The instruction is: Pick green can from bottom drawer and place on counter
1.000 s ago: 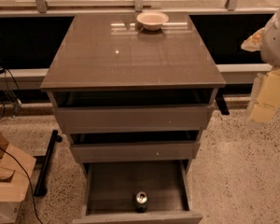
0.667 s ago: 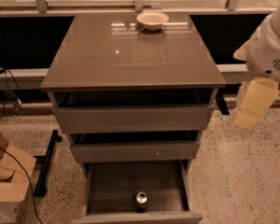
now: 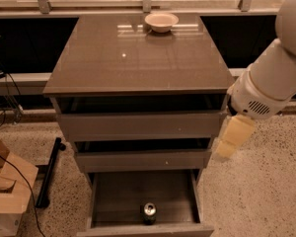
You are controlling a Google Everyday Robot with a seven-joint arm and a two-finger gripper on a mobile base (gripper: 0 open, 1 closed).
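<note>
1. The green can (image 3: 149, 213) stands upright on the floor of the bottom drawer (image 3: 113, 196), close to the drawer's front panel and about midway across its width. Its silver top faces up.
2. The bottom drawer is pulled well out around the green can, further than the 2 drawers above.
3. Left of the green can in the picture, well apart and outside the cabinet, a cardboard box (image 3: 10, 191) sits on the speckled floor (image 3: 256, 181). A black bar (image 3: 49, 172) lies between that box and the cabinet.
4. The end effector (image 3: 230, 138) hangs above and to the picture's right of the green can, well apart from it. It is outside the cabinet, beside the right ends of the upper drawers. It is a pale cream piece pointing down and inward. It is fully open, and nothing shows in its hold.
5. The white arm (image 3: 271, 78) runs up and away to the picture's right from there, further still from the green can.
6. Behind and above the green can, the middle drawer (image 3: 143, 159) and the top drawer (image 3: 138, 126) each stand slightly open.
7. The counter (image 3: 138, 58) spreads glossy above all 3 drawers, beyond the green can.
8. Farthest from the green can, 1 pale bowl (image 3: 161, 21) rests at the counter's back edge.
</note>
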